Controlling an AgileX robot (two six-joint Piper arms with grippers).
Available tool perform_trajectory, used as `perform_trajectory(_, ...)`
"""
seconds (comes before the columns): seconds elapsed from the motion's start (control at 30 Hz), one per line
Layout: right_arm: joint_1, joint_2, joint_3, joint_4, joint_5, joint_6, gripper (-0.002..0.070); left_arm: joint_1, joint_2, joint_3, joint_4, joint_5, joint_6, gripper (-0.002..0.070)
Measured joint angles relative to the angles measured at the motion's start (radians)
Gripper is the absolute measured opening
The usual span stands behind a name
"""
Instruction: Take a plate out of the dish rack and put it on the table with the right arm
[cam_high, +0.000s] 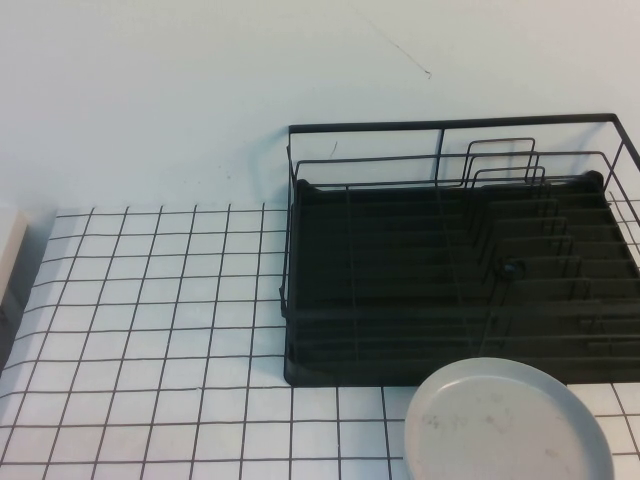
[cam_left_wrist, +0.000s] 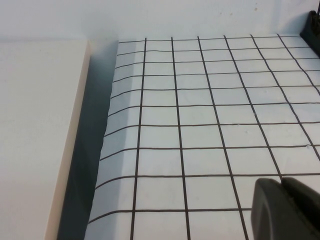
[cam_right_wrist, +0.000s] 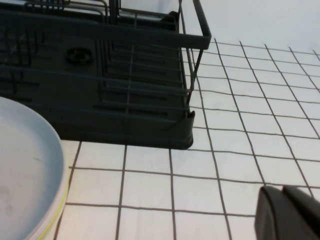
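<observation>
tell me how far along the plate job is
Looks barely started: the plate lies flat on the table in front of the dish rack, whose slots show no plates. Nothing is in hand. Right gripper and left gripper show only partly.

- table (cam_high: 150, 330): white w/ black grid lines
- dish rack (cam_high: 450, 280): sits directly on it, far right side
- plate (cam_high: 508, 425): flat on grid, just in front of rack, touching/overlapping its front edge

A cream, flat-topped block (cam_high: 8, 255) occupies the far-left edge of the scene. A plain white wall (cam_high: 200, 80) spans the far side, bearing a small dark mark (cam_high: 428, 72).
</observation>
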Motion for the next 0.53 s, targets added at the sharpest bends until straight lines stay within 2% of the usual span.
perform_trajectory(0.53,0.0,0.0,0.002,0.008,-0.007,0.01,-0.0002,0.0,0.0,0.0,0.0,0.0,0.0,-0.0003)
